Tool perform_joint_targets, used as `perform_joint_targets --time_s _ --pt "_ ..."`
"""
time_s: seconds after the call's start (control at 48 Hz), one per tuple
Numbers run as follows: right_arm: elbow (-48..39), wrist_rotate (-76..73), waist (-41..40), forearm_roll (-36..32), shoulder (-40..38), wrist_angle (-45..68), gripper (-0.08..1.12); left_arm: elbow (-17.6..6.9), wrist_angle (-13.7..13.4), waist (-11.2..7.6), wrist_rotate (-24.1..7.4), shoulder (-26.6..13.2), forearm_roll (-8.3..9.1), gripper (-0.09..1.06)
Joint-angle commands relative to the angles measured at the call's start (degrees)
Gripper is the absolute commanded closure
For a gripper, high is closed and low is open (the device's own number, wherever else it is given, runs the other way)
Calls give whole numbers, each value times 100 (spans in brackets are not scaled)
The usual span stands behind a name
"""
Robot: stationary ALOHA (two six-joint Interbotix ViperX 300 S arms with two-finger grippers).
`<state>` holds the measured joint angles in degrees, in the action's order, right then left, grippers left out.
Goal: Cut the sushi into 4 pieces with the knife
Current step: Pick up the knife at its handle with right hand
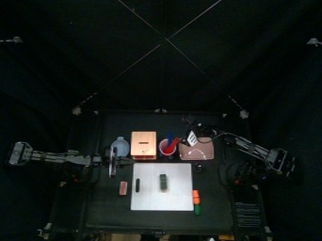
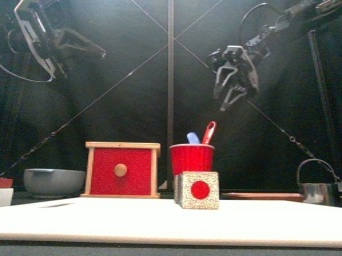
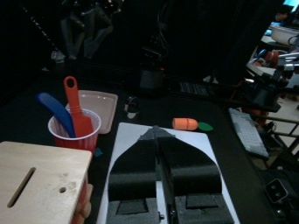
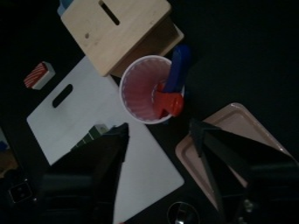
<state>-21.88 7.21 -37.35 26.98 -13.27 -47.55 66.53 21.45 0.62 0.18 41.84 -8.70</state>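
Dark green outside, pale with a red dot at the end: sushi point(image 1: 164, 181) in the lower middle of the top view, lying on the white board point(image 1: 180, 190), well apart from both claws. Seemingly in one piece. Probably light, stiff blocks, joined loosely and made to separate under a blade. Likely to slide or roll on the smooth board, so better to steady one end and press down exactly at a joint. Tools standing in the red cup point(image 2: 191, 160), just behind the board at centre frame: blue knife point(image 3: 49, 105) and red knife point(image 3: 70, 98), ends sticking out above the rim. Cannot tell whether handle or blade. Thin, light, hard, perhaps slippery. Best to pinch one near its top and lift straight up, without tipping the cup. Right claw point(image 4: 158, 138) spread wide, high above the table, pointed toward the cup. Left claw point(image 3: 158, 136) closed to a point, holding nothing visible, high at the upper left of the front view.
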Motion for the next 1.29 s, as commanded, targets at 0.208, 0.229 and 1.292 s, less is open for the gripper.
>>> perform_joint_targets --time_s 0.208,0.229,1.292 --pt "1134 554 -387 633 1116 -1248 2 35 18 18 0 -9 -9 67" --pt "1178 545 -387 624 1187 -1318 2 35 18 18 0 -9 -9 67" --pt "1819 536 -132 220 2285 -2426 35 255 18 105 -18 -9 -9 67"
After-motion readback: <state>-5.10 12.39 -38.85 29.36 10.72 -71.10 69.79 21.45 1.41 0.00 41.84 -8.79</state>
